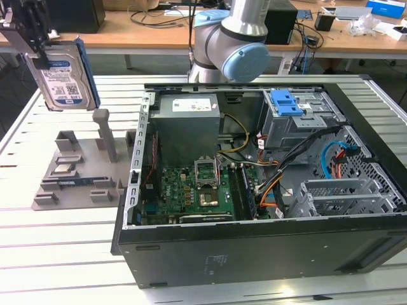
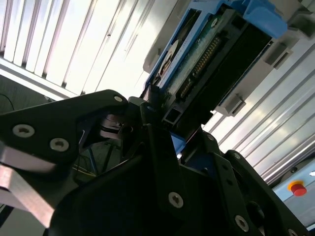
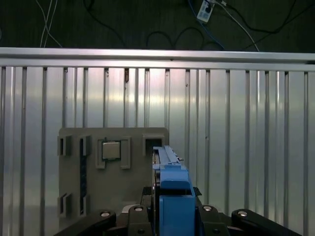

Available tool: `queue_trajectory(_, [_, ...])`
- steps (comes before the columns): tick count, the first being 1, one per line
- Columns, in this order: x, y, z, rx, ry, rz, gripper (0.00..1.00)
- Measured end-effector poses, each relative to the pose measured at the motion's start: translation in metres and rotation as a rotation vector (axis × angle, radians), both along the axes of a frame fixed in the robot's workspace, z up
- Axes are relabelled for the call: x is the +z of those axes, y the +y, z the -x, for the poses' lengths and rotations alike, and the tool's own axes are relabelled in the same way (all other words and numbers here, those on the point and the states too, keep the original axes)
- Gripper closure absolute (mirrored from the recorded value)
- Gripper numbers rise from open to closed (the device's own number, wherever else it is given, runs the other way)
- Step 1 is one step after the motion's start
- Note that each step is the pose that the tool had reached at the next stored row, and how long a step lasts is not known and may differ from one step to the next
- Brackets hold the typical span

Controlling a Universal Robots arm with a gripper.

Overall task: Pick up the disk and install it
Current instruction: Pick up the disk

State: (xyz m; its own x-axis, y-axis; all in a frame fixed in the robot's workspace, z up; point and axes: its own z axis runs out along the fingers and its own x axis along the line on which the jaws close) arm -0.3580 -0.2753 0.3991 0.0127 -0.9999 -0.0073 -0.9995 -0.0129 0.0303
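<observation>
**A:** Gripper (image 1: 39, 57) clamped hard on the disk (image 1: 63, 79)! In the exterior view the drive hangs on edge in mid-air, out at ten o'clock from the computer case (image 1: 254, 254).

**B:** What could spoil it?

**A:** I'd say that pinch sits high on one edge, so a jolt might let the drive twist or slip. And look at the cables (image 1: 280, 181) sprawled beside the drive cage (image 1: 305, 124). The blue side rails (image 1: 88, 71) could snag on them, or clip the case rim.

**B:** Contents, front to back?

**A:** In the case, the motherboard (image 1: 184, 187) is nearest, at seven o'clock. The power-supply box (image 1: 187, 127) is behind it at eleven. The cage is at one o'clock, with a blue latch (image 1: 285, 101) on top. The grey fixture tray (image 1: 48, 190), at nine o'clock from the case, holds a processor chip (image 1: 63, 169) and a memory stick (image 1: 76, 182).
</observation>
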Motion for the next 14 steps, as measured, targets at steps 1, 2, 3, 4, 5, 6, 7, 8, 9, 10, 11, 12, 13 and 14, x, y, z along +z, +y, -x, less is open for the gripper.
queue_trajectory(1, [0.0021, 0.0002, 0.000, 0.000, 0.0000, 0.0000, 0.63])
queue_trajectory(2, [0.0064, 0.0005, 0.000, 0.000, 0.0001, 0.0000, 0.63])
queue_trajectory(3, [0.0081, 0.0006, 0.000, 0.000, -0.0001, -0.0001, 0.63])
queue_trajectory(4, [0.0109, 0.0009, 0.000, 0.000, 0.0000, -0.0001, 0.63])
queue_trajectory(5, [0.0124, 0.0010, 0.000, 0.000, -0.0001, -0.0001, 0.63])
queue_trajectory(6, [0.0139, 0.0011, 0.000, 0.000, 0.0000, 0.0000, 0.63])
queue_trajectory(7, [0.0163, 0.0013, 0.000, 0.000, 0.0000, 0.0000, 0.63])
queue_trajectory(8, [0.0184, 0.0014, 0.000, 0.000, 0.0000, 0.0000, 0.63])
queue_trajectory(9, [0.0210, 0.0017, 0.000, 0.000, 0.0000, 0.0000, 0.63])
queue_trajectory(10, [0.0226, 0.0018, 0.000, 0.000, 0.0000, -0.0001, 0.63])
queue_trajectory(11, [0.0244, 0.0019, 0.000, 0.000, 0.0000, 0.0000, 0.63])
queue_trajectory(12, [0.0261, 0.0020, 0.000, 0.000, 0.0000, -0.0001, 0.63])
queue_trajectory(13, [0.0280, 0.0021, 0.000, 0.000, -0.0001, -0.0001, 0.63])
queue_trajectory(14, [0.0292, 0.0022, 0.000, 0.000, 0.0000, 0.0000, 0.63])
